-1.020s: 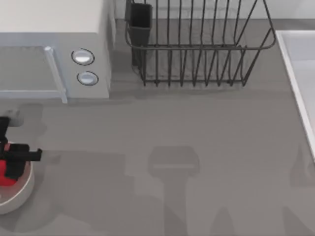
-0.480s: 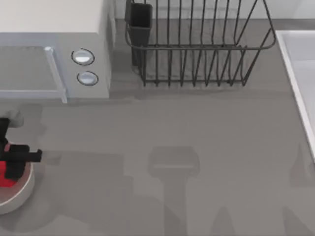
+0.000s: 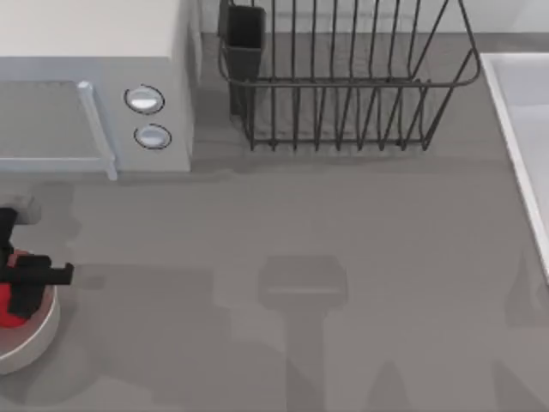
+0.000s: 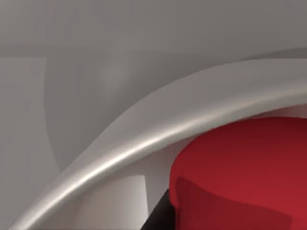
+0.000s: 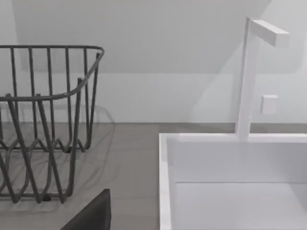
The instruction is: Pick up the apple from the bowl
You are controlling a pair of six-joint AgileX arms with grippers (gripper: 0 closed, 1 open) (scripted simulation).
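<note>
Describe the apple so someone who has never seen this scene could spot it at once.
Start at the microwave at the top view's left; in front of it, at the table's left edge, sits a white bowl. Inside it, under the left gripper, lies the apple, the one bright red thing among greys and whites.

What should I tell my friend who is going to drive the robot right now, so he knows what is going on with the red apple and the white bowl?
Left gripper: down over the bowl at the table's left edge, right at the apple. Whether its fingers have closed cannot be seen.
Right arm: parked, its wrist camera facing the dish rack and sink.
Apple: inside the bowl, close to the rim in the left wrist view.
Done: the reach to the apple.
Left: make sure of the grip, then lift the apple out of the bowl.
</note>
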